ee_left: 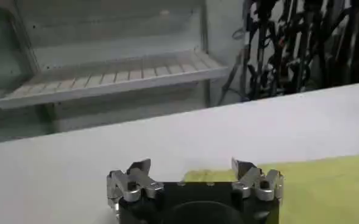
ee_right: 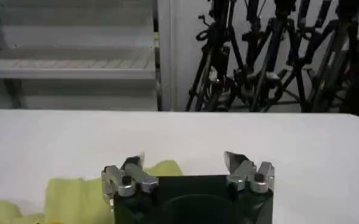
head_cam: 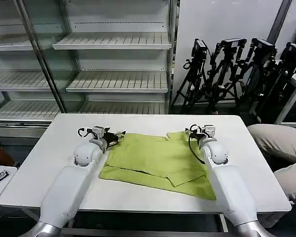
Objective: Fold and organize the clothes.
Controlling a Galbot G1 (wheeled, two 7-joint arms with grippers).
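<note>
The lime yellow-green T-shirt (head_cam: 155, 160) lies partly folded on the white table (head_cam: 49, 153), with a folded flap near its front edge. My left gripper (head_cam: 119, 135) hovers at the shirt's far left corner, open, with nothing between its fingers; in the left wrist view the gripper (ee_left: 191, 165) stands over the shirt's edge (ee_left: 325, 182). My right gripper (head_cam: 191, 131) is at the far right corner by the sleeve, also open and holding nothing. A bit of the shirt's cloth (ee_right: 75, 195) shows beside the right gripper (ee_right: 184, 159) in the right wrist view.
Empty metal shelves (head_cam: 113, 79) stand behind the table. Black tripods (head_cam: 227, 64) are lined up at the back right. A person's leg in beige trousers (head_cam: 281, 143) is at the table's right edge.
</note>
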